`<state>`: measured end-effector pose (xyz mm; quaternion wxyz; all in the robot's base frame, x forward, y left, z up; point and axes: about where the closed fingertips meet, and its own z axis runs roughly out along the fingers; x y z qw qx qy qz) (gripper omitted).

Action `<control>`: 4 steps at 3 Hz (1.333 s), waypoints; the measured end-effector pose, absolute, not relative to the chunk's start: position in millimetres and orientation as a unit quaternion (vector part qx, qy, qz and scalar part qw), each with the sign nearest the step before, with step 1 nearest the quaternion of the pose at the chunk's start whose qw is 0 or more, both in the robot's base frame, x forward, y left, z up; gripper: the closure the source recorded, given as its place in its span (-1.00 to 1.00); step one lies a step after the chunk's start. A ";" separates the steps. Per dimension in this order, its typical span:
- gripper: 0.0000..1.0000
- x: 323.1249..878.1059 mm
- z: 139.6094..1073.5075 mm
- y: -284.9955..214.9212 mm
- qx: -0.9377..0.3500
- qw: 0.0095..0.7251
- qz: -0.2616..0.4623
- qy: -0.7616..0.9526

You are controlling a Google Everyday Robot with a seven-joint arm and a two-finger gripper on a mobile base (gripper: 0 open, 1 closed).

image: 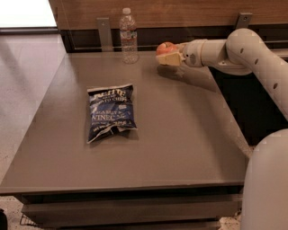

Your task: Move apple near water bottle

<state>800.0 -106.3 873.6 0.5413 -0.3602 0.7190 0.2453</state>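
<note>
The red-orange apple (165, 47) is held in my gripper (168, 55), a little above the far part of the grey table (180, 134). The gripper is shut on the apple, with its pale fingers (169, 59) under and beside it. The white arm reaches in from the right. The clear water bottle (128, 36) with a white cap stands upright at the table's far edge, to the left of the apple, with a gap between them.
A dark blue chip bag (110, 112) lies flat on the table left of centre. A wooden wall panel (180, 13) with two metal brackets (104, 32) runs behind the table. The robot's white body (267, 184) stands at the lower right.
</note>
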 end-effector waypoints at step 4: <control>0.05 807.4 840.0 -68.4 -0.362 0.521 0.281 0.721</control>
